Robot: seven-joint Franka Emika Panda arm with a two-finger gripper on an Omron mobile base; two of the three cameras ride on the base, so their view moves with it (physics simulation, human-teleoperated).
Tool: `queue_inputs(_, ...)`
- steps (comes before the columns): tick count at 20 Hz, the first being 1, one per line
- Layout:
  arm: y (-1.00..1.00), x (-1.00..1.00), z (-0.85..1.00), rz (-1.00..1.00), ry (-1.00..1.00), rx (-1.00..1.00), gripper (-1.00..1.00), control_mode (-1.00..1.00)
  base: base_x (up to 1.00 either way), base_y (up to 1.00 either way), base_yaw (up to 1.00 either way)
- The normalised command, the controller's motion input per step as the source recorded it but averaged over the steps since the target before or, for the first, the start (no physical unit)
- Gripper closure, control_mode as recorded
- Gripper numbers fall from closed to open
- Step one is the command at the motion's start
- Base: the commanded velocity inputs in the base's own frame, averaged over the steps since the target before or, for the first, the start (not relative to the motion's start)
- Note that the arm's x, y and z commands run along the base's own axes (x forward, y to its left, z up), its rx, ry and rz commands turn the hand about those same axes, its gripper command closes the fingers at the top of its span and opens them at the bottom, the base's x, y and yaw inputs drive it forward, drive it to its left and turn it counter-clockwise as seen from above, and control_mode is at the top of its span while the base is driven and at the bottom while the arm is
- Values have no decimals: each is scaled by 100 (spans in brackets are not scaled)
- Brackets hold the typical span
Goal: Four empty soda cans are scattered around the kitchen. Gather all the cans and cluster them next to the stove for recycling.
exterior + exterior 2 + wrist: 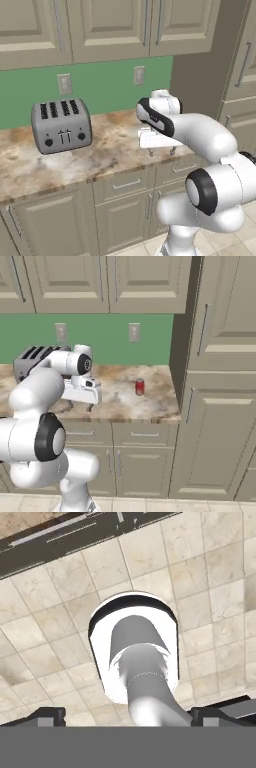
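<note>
A: Soda can point(140, 387) — one red one stands upright on the tabletop point(125, 401), toward the right end, near the tall cabinet point(220, 406) but not touching it.

B: And the gripper point(79, 404)?

A: Hanging at the front edge of the tabletop, well to the left of the can, jaws spread wide and holding nothing. In the hand view the fingertips point(47, 716) point down at the tiled floor point(45, 627), so the hand is past the counter lip rather than over the stone.

B: So the step is to reach for that can?

A: That is my reading. I'd carry the hand right and inward until the can sits between the open jaws, come down straight so neither finger knocks it, and close around its middle. It is light and narrow, so a glancing touch would likely tip it.

B: Room to move?

A: Bare stone around the can on the left and front. The cabinet side on its right is the tight spot, so approach from the left or from above. The toaster point(61, 125) sits far left, out of the way. Keep clear of the upper cabinets point(105, 281) when lifting. The stove isn't in sight, so the base will probably have to drive.
</note>
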Motion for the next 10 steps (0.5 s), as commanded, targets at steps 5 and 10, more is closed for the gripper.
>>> queue_inputs(5,0,0,0,0,0,0,-100,100,45,-48,2)
queue_inputs(10,0,0,0,0,0,0,-100,100,37,-43,6)
